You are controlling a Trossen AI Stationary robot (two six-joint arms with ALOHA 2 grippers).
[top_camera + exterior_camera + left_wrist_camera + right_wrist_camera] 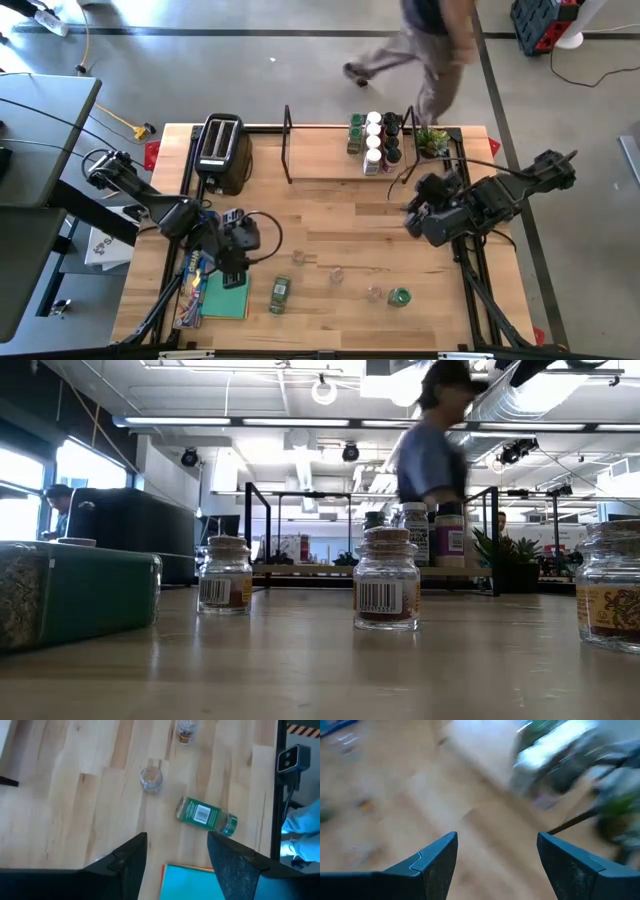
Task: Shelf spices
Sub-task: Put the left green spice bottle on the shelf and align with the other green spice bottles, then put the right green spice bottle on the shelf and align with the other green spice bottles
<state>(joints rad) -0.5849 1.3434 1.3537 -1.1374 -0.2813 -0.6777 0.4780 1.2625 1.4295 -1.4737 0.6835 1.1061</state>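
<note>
The shelf (330, 170) stands at the table's far edge, and several spice jars (376, 140) stand upright in rows at its right end. More jars are loose on the near half of the table. A green jar (205, 816) lies on its side; three clear jars (298, 258) (336, 275) and a green-lidded one (399, 296) stand upright. My left gripper (177, 837) hovers open above the table's near left, short of the lying green jar. My right gripper (497, 837) hangs open over the table's right side, nearer than the shelf's right end, and holds nothing.
A black-and-silver toaster (221, 150) stands left of the shelf, and a small potted plant (432, 141) stands at its right end. A teal booklet (226, 296) and a bundle of pens lie at the near left. A person (425, 50) walks past beyond the far edge.
</note>
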